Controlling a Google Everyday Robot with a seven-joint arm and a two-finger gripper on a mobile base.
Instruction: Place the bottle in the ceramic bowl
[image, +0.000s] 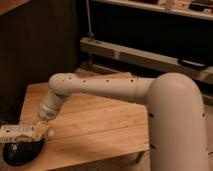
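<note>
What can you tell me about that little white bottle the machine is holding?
The bottle is small, white and roughly cylindrical, plastic by its look, with a pale label bearing tan marks. It lies on its side, about level, in the air just above the dark ceramic bowl at a corner of the wooden table. The gripper holds the end nearer the arm, fingers shut on it. Nothing else seems to touch it.

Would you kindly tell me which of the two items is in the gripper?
The bottle: white, held sideways in the gripper at lower left. The bowl just below it is dark, round and not gripped.
</note>
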